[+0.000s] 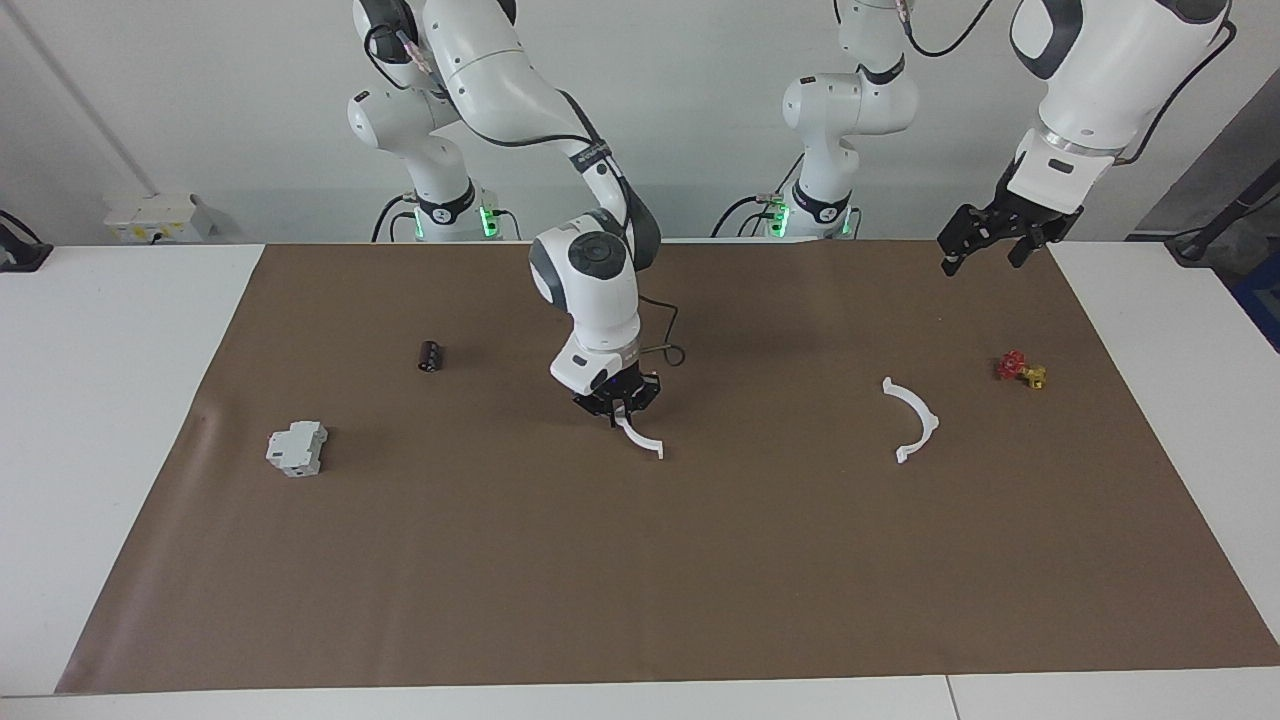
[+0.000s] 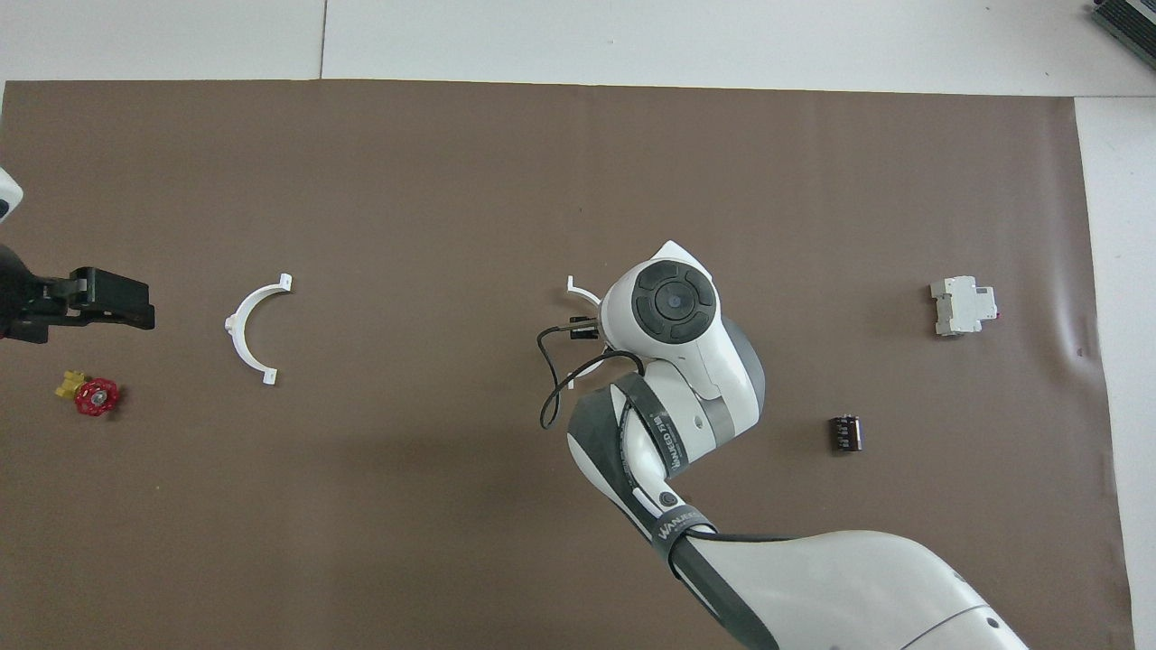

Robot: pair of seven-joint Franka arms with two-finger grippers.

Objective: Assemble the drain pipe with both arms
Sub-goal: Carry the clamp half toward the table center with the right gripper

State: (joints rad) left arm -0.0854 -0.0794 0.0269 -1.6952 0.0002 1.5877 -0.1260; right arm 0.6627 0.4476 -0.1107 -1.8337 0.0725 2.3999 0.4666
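Note:
The drain pipe lies as two separate white half-ring arcs on the brown mat. One arc [image 1: 642, 439] is in the middle of the mat. My right gripper [image 1: 617, 408] stands down on the middle of this arc with its fingers closed on it. In the overhead view both ends of this arc [image 2: 582, 291] show beside the right wrist. The other arc [image 1: 912, 420] [image 2: 248, 329] lies free toward the left arm's end. My left gripper [image 1: 985, 258] [image 2: 108, 302] is open and empty, raised over the mat's edge at that end, apart from both arcs.
A small red-and-yellow valve [image 1: 1020, 370] [image 2: 90, 395] lies beside the free arc toward the left arm's end. A pale grey blocky device [image 1: 297, 448] [image 2: 964, 305] and a small black cylinder [image 1: 430, 356] [image 2: 845, 432] lie toward the right arm's end. The brown mat [image 1: 640, 600] covers the white table.

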